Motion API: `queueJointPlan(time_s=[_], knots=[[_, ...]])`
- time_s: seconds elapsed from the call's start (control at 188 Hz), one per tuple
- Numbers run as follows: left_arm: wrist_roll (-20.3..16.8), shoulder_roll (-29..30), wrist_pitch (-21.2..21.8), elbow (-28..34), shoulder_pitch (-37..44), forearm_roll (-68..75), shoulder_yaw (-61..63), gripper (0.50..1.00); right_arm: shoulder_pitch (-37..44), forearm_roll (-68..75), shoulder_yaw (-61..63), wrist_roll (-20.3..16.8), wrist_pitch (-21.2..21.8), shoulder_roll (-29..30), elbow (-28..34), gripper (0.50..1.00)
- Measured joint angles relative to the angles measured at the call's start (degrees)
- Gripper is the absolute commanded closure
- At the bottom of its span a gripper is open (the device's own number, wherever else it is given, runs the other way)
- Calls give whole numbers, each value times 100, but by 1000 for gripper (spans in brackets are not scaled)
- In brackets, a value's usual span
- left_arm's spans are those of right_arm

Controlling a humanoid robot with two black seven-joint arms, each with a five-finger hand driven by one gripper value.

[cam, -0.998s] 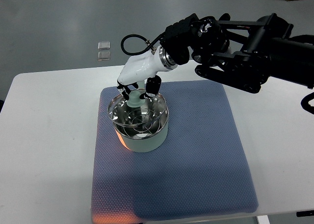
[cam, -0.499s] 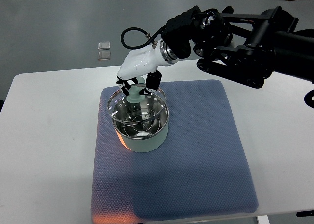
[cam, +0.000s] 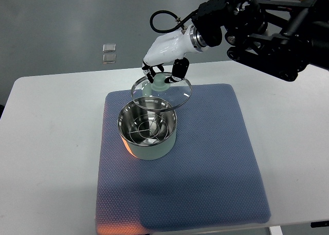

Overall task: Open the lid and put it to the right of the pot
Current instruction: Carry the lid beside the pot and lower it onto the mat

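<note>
While right robot hand [cam: 163, 73] grips lid [cam: 161, 93] | pot [cam: 147, 132] uncovered, empty

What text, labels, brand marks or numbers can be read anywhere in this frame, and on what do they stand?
None can be read. The pot, the glass lid held by the right hand, the blue mat and the white table bear no visible print. The two small clear squares on the floor show no markings.

Pot [cam: 148, 132] on mat [cam: 205, 163] atop table [cam: 51, 142]; lid [cam: 161, 92] in right robot hand [cam: 163, 73], above pot's far rim.
</note>
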Motion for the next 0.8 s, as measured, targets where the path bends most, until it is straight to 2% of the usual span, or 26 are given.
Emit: queueJointPlan(time_s=[0.462, 0.802], knots=[[0, 0, 0, -3, 0, 0, 10, 500, -541, -44, -26, -11, -152, -865, -87, 938], [-1, 0, -2, 0, 0, 0, -1, 500, -1148, -85, -99, -21, -378, -963, -448, 938]])
